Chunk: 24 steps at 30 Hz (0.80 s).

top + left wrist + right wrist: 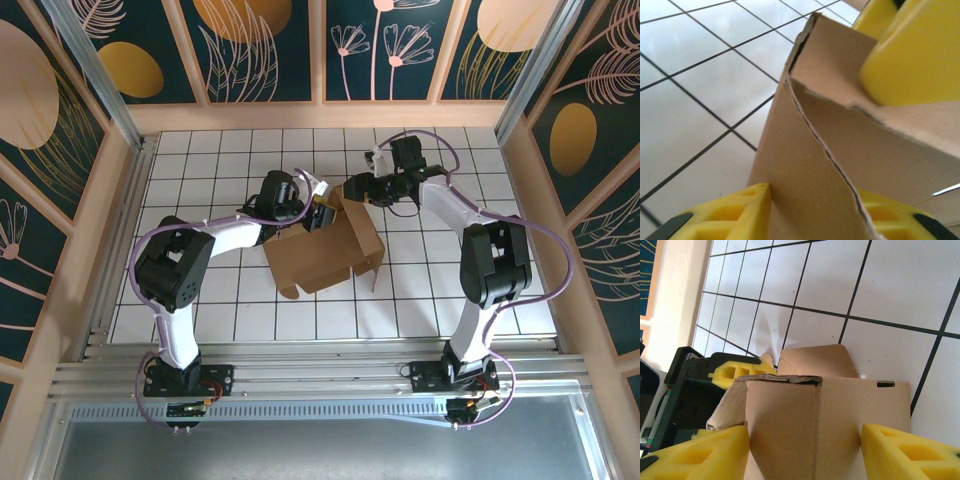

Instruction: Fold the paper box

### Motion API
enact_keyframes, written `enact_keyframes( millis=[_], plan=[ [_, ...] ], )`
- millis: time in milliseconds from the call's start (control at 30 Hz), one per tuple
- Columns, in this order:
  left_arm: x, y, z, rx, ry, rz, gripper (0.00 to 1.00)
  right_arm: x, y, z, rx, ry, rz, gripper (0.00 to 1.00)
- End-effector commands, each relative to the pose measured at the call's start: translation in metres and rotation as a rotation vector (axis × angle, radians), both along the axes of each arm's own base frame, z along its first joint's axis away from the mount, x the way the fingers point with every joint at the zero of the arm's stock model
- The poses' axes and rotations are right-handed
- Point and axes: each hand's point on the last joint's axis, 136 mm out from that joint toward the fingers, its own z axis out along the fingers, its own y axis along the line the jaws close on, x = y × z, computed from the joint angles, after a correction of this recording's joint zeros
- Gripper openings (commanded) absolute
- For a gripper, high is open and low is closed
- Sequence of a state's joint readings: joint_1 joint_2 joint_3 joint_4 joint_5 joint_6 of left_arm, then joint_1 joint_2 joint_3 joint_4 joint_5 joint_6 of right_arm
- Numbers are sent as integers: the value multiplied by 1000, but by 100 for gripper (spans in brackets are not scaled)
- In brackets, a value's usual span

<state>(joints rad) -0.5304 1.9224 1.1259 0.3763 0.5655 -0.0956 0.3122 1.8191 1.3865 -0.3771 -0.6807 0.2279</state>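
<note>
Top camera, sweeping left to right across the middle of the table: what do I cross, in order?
left arm → paper box → right arm

One paper box (322, 255) sits on one tiled table (200, 180). Two arms reach it: the left arm (235, 236) from the box's left, the right arm (450, 205) from its right. Two grippers, the left gripper (320, 215) and the right gripper (352, 190), are at the box's far edge (each has two yellow fingers (910, 455), four altogether).
</note>
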Motion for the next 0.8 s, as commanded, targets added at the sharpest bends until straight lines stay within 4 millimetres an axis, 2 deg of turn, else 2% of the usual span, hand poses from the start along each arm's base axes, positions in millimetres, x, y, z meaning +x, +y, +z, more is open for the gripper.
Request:
enact_keyframes(
  millis=[0, 133, 233, 333, 500, 600, 767],
  plan=[
    [-11, -16, 7, -63, 33, -98, 44, 1, 2, -2, -2, -4, -9, 58],
    [-12, -11, 3, -40, 25, -79, 48, -1, 1, -4, -8, -2, -10, 57],
    [-12, -11, 1, -33, 33, -80, 51, -3, 2, 1, 4, -6, -2, 61],
    [-10, -10, -6, -24, 51, -69, 51, -7, 3, 8, 23, -11, 3, 61],
    [-16, -16, -18, -52, 101, -105, 52, -14, -3, -1, 2, -4, -8, 58],
    [-25, -21, -8, -107, 105, -155, 53, -12, -6, -4, -16, -8, -17, 57],
    [-23, -13, 18, -108, 28, -114, 60, -9, -6, -4, -28, -19, -20, 56]
  ],
)
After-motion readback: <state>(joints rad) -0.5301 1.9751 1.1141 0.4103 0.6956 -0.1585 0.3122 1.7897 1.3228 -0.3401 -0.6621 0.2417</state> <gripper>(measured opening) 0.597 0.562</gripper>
